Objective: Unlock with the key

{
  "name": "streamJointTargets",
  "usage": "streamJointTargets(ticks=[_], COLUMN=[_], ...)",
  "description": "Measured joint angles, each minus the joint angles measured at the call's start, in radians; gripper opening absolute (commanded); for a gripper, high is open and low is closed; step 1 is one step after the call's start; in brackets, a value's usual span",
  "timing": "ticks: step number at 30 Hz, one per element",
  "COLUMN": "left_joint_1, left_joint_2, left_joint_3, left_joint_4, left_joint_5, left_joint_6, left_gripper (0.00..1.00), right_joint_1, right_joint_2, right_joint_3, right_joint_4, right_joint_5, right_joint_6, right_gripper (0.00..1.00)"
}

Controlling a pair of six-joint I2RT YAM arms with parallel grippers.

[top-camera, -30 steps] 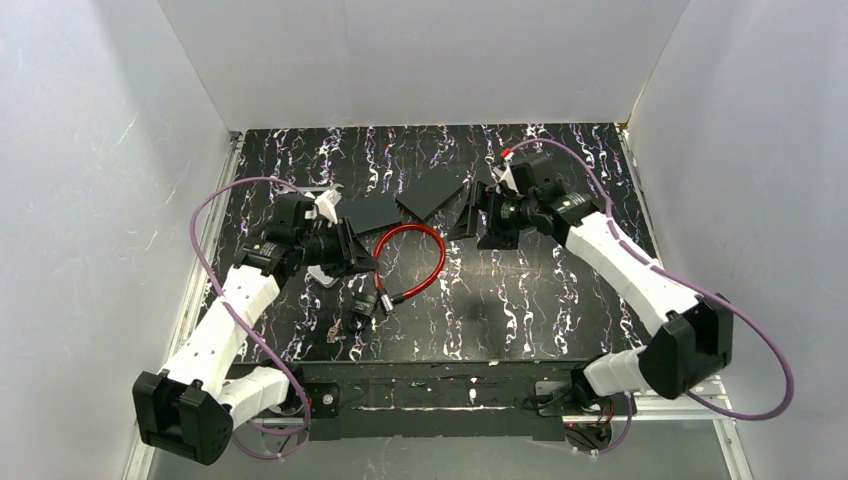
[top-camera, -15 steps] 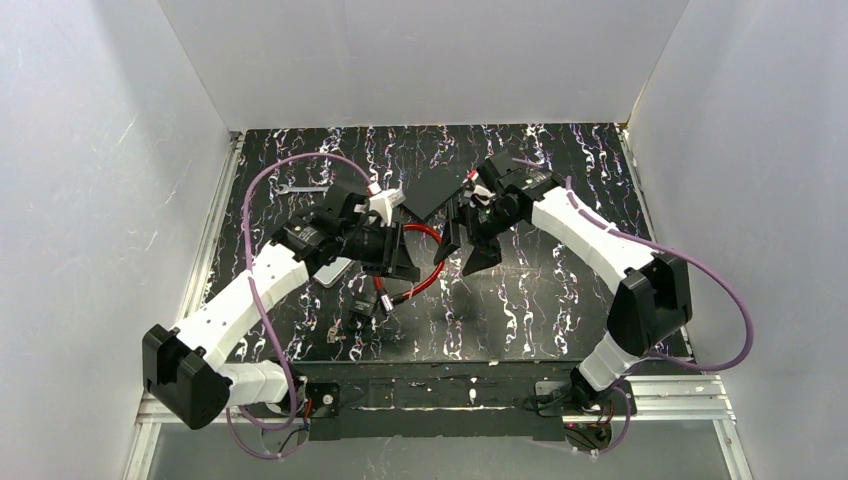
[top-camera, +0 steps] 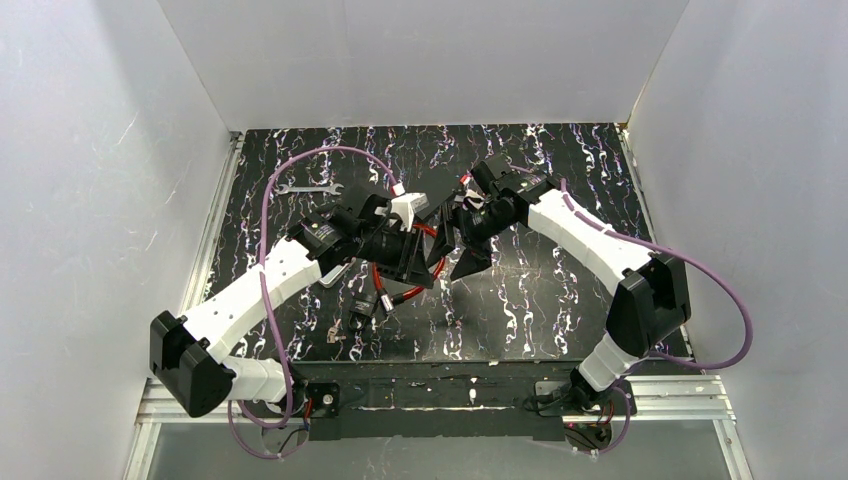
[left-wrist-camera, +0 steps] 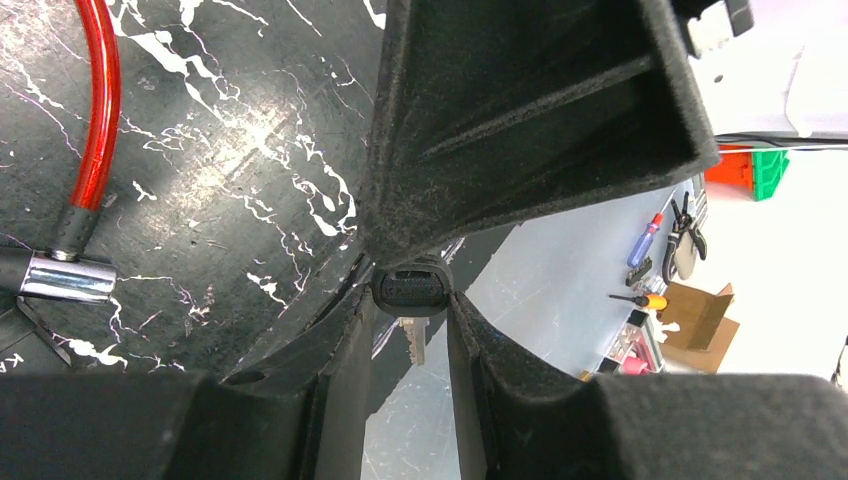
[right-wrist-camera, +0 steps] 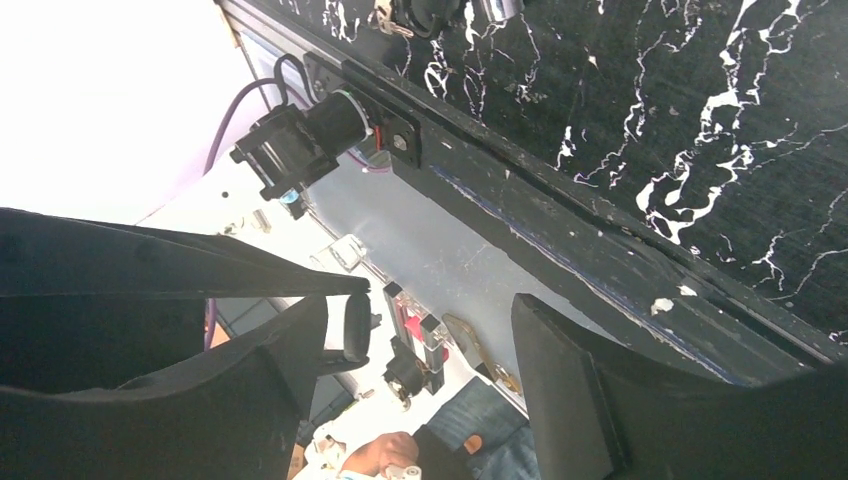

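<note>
While our left gripper [left-wrist-camera: 408, 302] pinches the key [left-wrist-camera: 408, 287] by its black head at frame centre, our right gripper [right-wrist-camera: 435, 322] stands open.
We judge it light, stiff and slippery; grip the head, blade free.

A silver wrench [top-camera: 308, 188] lies on the black marbled table [top-camera: 560, 300].

The left arm [top-camera: 255, 290] and right arm [top-camera: 590, 235] reach inward, hands close together mid-scene: the left hand [top-camera: 428, 268] pinches the key [left-wrist-camera: 410, 290], while the right hand [right-wrist-camera: 440, 320] has its jaws apart, empty.
</note>
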Motion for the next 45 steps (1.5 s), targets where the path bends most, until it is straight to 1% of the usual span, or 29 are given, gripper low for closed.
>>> streamJointTargets(ticks=[7, 12, 17, 21, 26, 30, 33, 35, 40, 42, 45], left_joint_1=[-0.008, -0.008, -0.008, -0.008, -0.008, -0.008, -0.008, -0.008, -0.008, -0.008, -0.008], left_joint_2=[0.000, 0.004, 0.048, 0.097, 0.154, 0.176, 0.176, 0.176, 0.176, 0.175, 0.171], left_joint_3=[0.000, 0.011, 0.084, 0.150, 0.239, 0.309, 0.330, 0.334, 0.335, 0.335, 0.335], left_joint_4=[-0.006, -0.045, -0.087, -0.123, -0.191, -0.233, -0.250, -0.258, -0.267, -0.267, -0.264], left_joint_5=[-0.034, -0.129, -0.245, -0.311, -0.367, -0.388, -0.396, -0.402, -0.413, -0.416, -0.420], left_joint_6=[0.001, -0.044, -0.173, -0.308, -0.452, -0.532, -0.583, -0.609, -0.654, -0.668, -0.684], left_gripper=[0.17, 0.17, 0.17, 0.17, 0.17, 0.17, 0.17, 0.17, 0.17, 0.17, 0.17], right_joint_1=[-0.002, -0.015, -0.021, -0.009, 0.095, 0.188, 0.250, 0.275, 0.291, 0.292, 0.292], right_joint_2=[-0.019, -0.059, -0.226, -0.370, -0.466, -0.492, -0.496, -0.496, -0.497, -0.497, -0.497], right_joint_3=[0.000, -0.003, -0.095, -0.176, -0.292, -0.360, -0.376, -0.376, -0.376, -0.376, -0.376], right_joint_4=[0.014, 0.030, 0.166, 0.290, 0.437, 0.511, 0.549, 0.574, 0.607, 0.616, 0.618], right_joint_5=[-0.002, 0.091, 0.248, 0.371, 0.495, 0.575, 0.638, 0.668, 0.726, 0.742, 0.755], right_joint_6=[0.016, 0.041, 0.088, 0.078, 0.020, -0.025, -0.055, -0.069, -0.082, -0.082, -0.080], right_gripper=[0.76, 0.79, 0.79, 0.81, 0.81, 0.81, 0.80, 0.78, 0.64, 0.61, 0.61])
